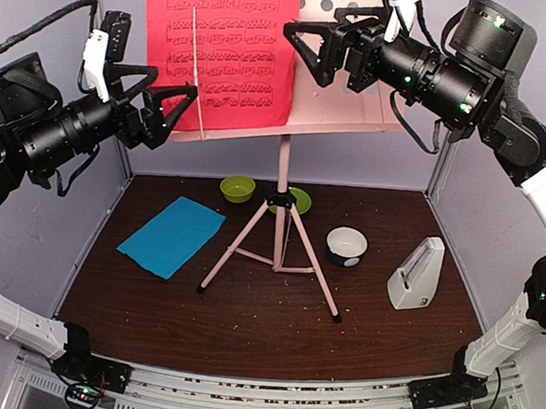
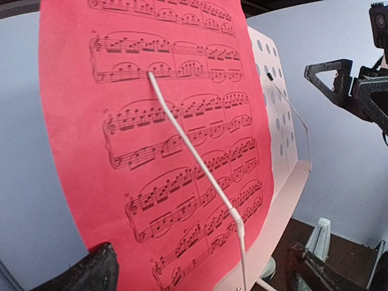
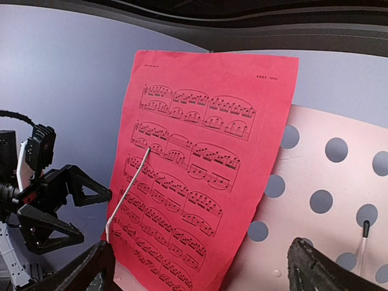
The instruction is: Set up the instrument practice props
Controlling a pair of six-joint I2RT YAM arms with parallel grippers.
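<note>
The red music sheet [image 1: 217, 53] stands on the pale pink music stand's hole-dotted desk [image 1: 352, 117], with a thin white wire arm [image 2: 200, 176] across it. The tripod legs [image 1: 280, 237] rest mid-table. My left gripper [image 1: 178, 115] is open just left of the sheet's lower corner, touching nothing. My right gripper [image 1: 301, 53] is open at the sheet's right edge, empty. The blue sheet [image 1: 171, 235] lies flat on the table at left. The white-grey metronome [image 1: 415, 273] stands at right. Both wrist views face the red sheet [image 2: 170, 121] [image 3: 200, 170].
A green bowl [image 1: 237, 188] and a green plate [image 1: 296, 199] sit behind the tripod. A white bowl with a black base [image 1: 346, 246] is right of the legs. Grey walls close in the table at the back and sides.
</note>
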